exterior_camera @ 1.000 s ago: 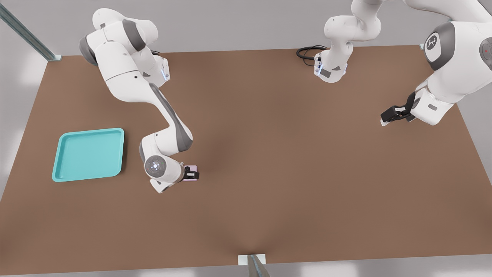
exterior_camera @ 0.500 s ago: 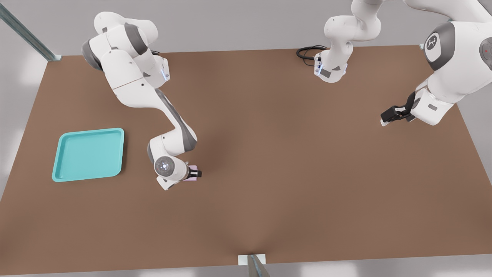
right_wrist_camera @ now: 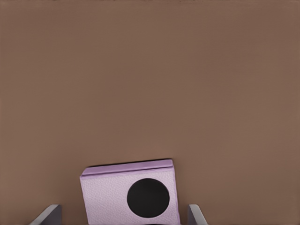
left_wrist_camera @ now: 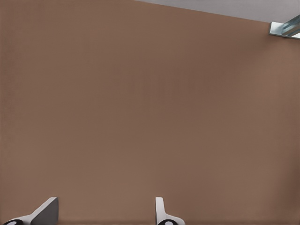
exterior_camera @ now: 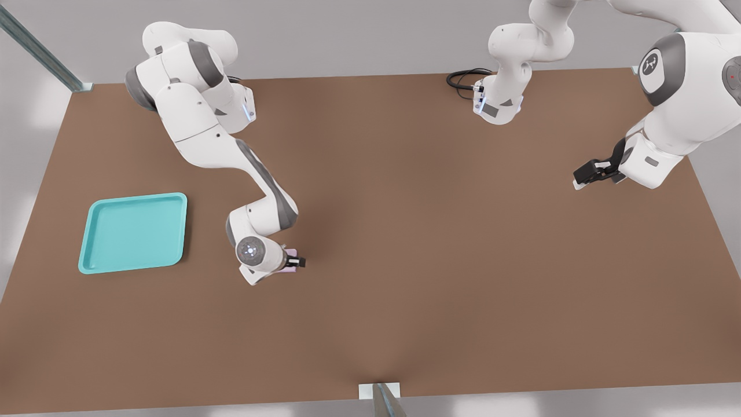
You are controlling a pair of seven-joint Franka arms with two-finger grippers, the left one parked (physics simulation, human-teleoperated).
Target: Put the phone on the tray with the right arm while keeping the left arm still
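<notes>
Gripper (exterior_camera: pixel 294 262), right arm (exterior_camera: pixel 220 139): low over the brown table (exterior_camera: pixel 440 243), fingers spread to either side of the phone (right_wrist_camera: pixel 130 196) with a gap at each side, gripping nothing. Phone: pale pink, lying on the table, largely hidden under the wrist in the front view. Tray (exterior_camera: pixel 134 233): turquoise, well apart toward the front view's left, table between bare.

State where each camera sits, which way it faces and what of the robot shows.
Front view: high over the table, looking down; both arms, tray.
Right wrist view: on the working arm, facing down; phone between the gripper fingertips.
Left wrist view: on the parked arm, facing bare table; two fingertips.
Shared: phone and gripper in front and right wrist views.
</notes>
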